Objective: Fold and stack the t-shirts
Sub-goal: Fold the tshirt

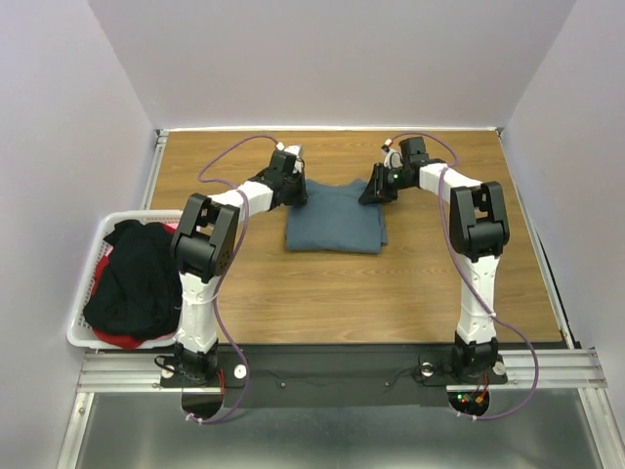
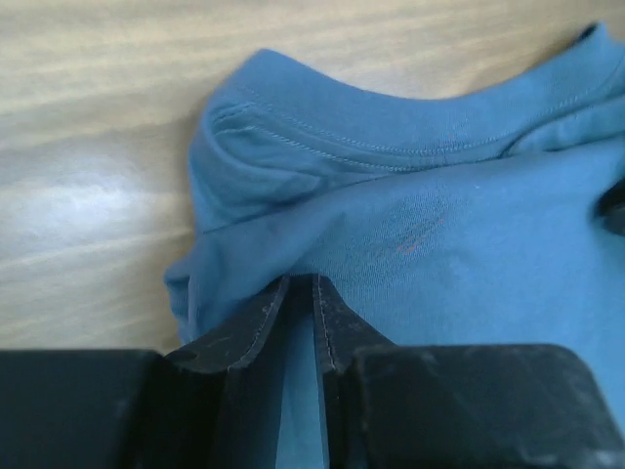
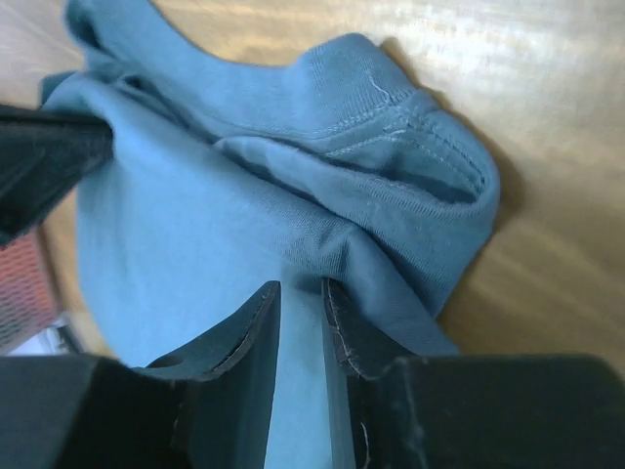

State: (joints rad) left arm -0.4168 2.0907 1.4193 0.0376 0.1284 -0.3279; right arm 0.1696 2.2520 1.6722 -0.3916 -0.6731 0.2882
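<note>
At the far left, a white basket (image 1: 86, 256) beside the desk (image 1: 410, 293) holds a black t-shirt (image 1: 137, 274) in a loose heap, with a red-pink t-shirt (image 1: 119, 339) showing under it. Both wait for their turn.

Toward the middle, the blue-grey t-shirt (image 1: 335, 223) lies flat on the desk, already partly doubled into a rough rectangle. The left claw (image 2: 303, 285) is closed on a pinch of cloth at its far left corner, with the fabric running up between the fingers. At the far right corner the right claw (image 3: 297, 287) is likewise clamped on a ridge of the same shirt, its fingers nearly together.

This is thin, light knit cloth. It is limp, so I would expect it to sag and drag wherever it is not held, and it is neither fragile nor slippery. The best holds look like the outer corners, where the cloth is doubled and stitched, since a single layer could slip free or bunch. With both corners taken evenly, the shirt should lift and fold over as one panel. An uneven lift would likely skew the fold.
</note>
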